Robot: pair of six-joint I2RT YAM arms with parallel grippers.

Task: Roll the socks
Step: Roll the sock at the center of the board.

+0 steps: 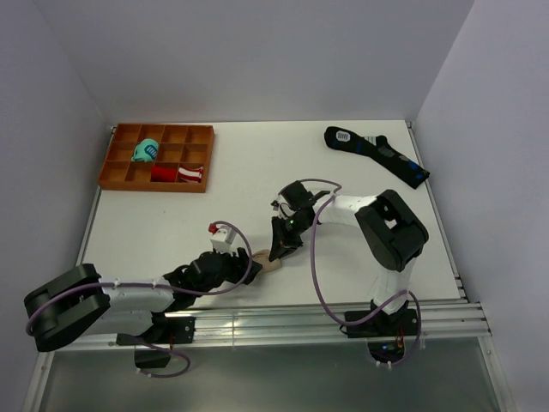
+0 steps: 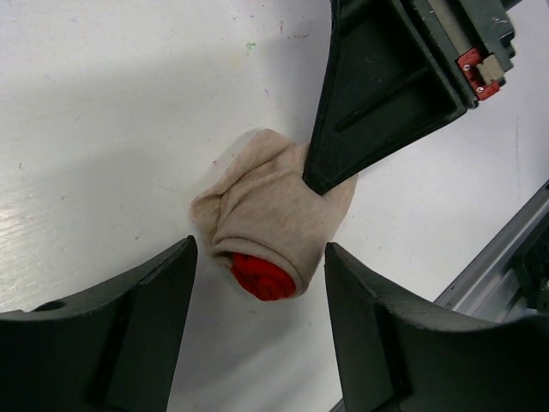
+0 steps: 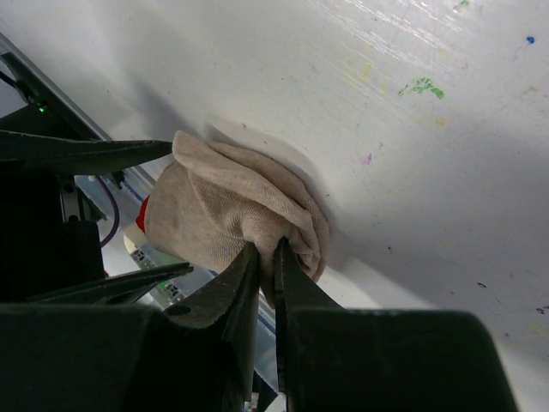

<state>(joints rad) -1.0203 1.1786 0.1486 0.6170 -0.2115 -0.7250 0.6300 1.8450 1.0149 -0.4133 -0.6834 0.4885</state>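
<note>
Socks (image 2: 274,215): lumpy beige knit roll, red end poking out, smooth white table (image 2: 129,103). Left gripper (image 2: 260,266) jaws apart, flanking. Right gripper (image 3: 266,253) pinching fabric fold.

Socks (image 2: 274,206): beige roll, with red showing at the open end. Table (image 1: 154,232): white, with small green, purple and blue flecks. Tray (image 1: 153,185): orange-brown. In it are a teal roll (image 1: 146,151), seemingly with white marks, and a red-and-white roll (image 1: 178,173). Long sock (image 1: 377,154): black, with blue and white marks. Left gripper (image 2: 257,257) and right gripper (image 3: 266,249): black. Left arm (image 1: 129,296) and right arm (image 1: 343,206): white and black. Cable (image 1: 313,257): purple.
</note>
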